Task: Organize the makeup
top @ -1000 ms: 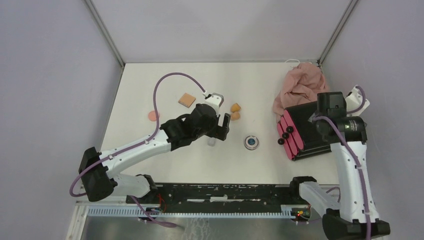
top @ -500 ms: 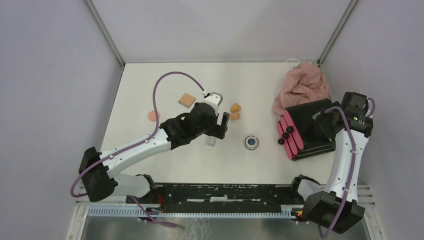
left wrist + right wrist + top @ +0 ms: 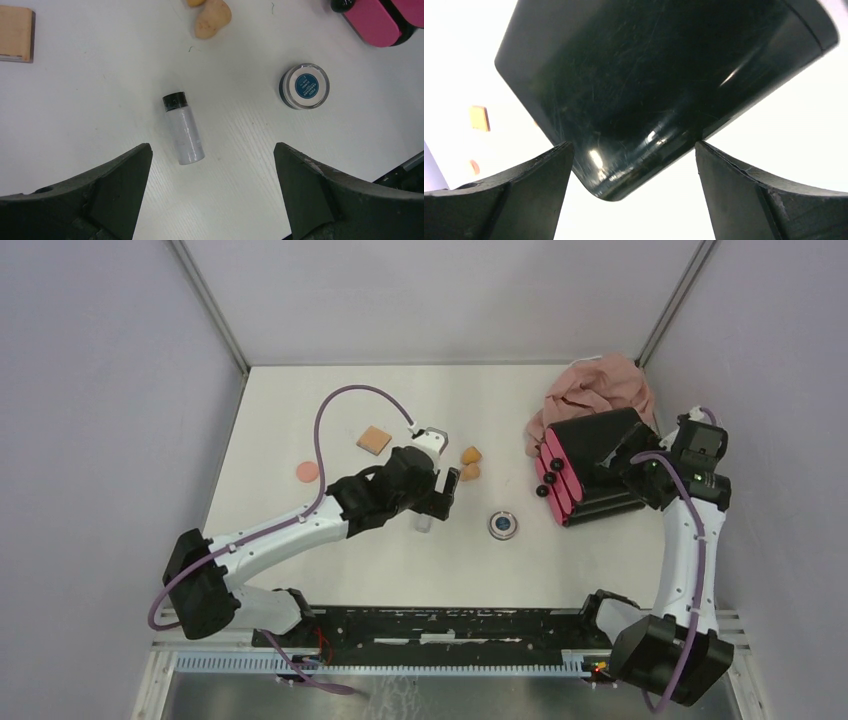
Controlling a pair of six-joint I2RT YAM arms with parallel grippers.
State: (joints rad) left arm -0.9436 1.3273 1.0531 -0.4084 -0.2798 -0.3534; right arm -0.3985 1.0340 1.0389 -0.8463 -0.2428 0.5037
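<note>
The clear black-capped vial lies flat on the white table, just ahead of my left gripper, which hangs open above it. The vial shows beside that gripper from above. A round silver compact sits to its right. Two orange sponges lie behind it. The tan pad and salmon puff rest at the left. My right gripper stands wide at the black box, one corner of which pokes between its jaws against both fingertips.
The black box with magenta drawers sits at the right, partly over the pinkish cloth in the back right corner. Grey walls close in the table on three sides.
The right arm swung out to the right and came in at the box's right side. The box then slid away and to the left, bunching the cloth. The left arm barely moved.
</note>
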